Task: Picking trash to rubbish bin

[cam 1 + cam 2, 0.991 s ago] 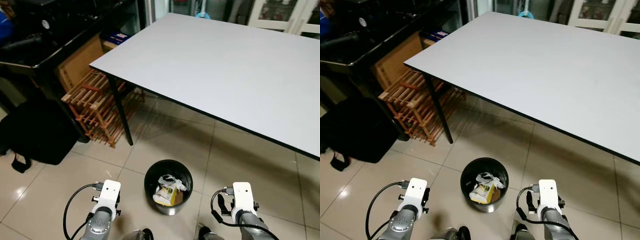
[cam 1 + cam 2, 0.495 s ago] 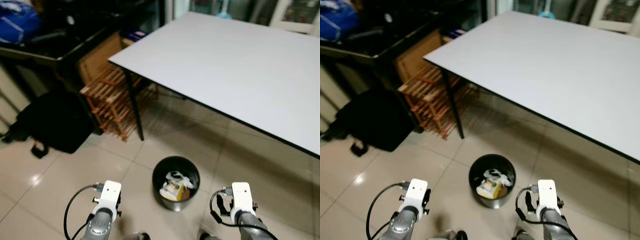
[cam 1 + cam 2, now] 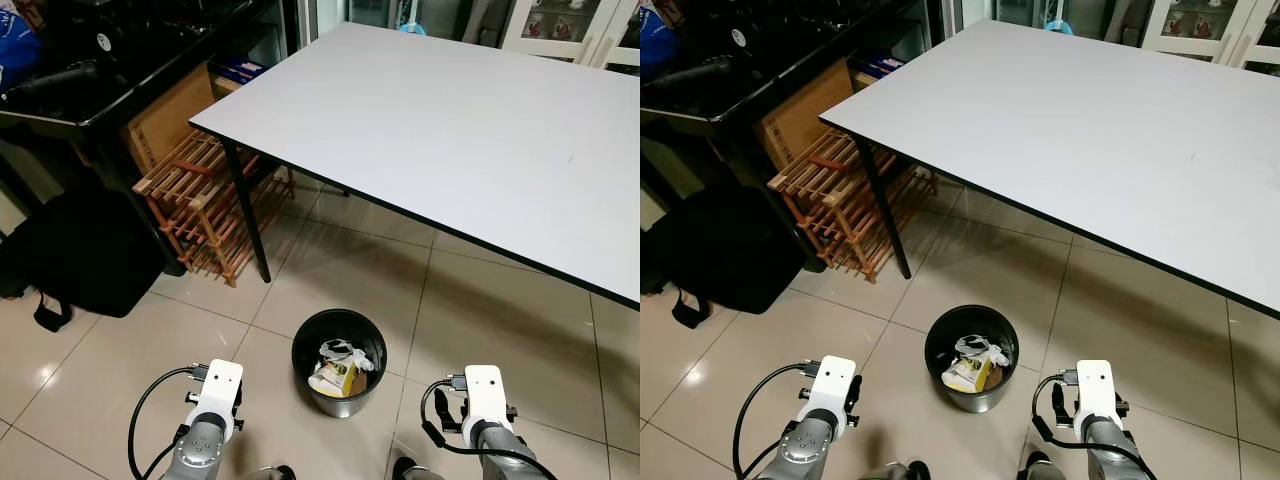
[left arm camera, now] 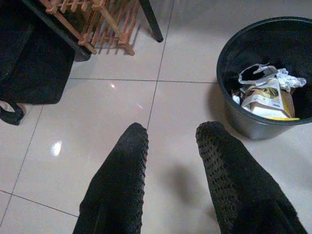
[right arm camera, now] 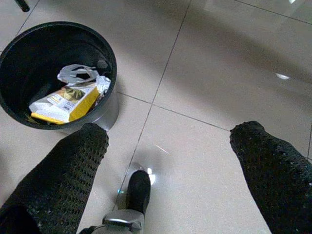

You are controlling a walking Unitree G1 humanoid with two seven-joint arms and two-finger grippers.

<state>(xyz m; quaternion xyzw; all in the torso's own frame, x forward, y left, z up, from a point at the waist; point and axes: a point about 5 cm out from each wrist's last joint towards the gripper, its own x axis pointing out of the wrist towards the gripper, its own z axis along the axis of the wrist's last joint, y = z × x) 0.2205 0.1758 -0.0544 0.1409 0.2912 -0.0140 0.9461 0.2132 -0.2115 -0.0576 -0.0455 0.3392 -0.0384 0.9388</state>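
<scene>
Fingers of left gripper [image 4: 168,146] and right gripper [image 5: 168,146] spread apart, empty; rubbish bin [image 3: 339,362] on floor between arms already holds trash [image 3: 338,368], so task looks mostly done.

The floor [image 3: 330,280] is glossy beige tile that mirrors the lights. The table [image 3: 470,130] has a smooth, matt pale top and thin black metal legs. The bin [image 3: 339,362] looks like dark, slightly shiny plastic and holds crumpled paper and a yellow carton [image 5: 63,102]. The rack [image 3: 200,205] is bare slatted wood. The bag [image 3: 75,255] is matt black cloth. The gripper fingers [image 4: 122,185] have a rough, dimpled black surface.
</scene>
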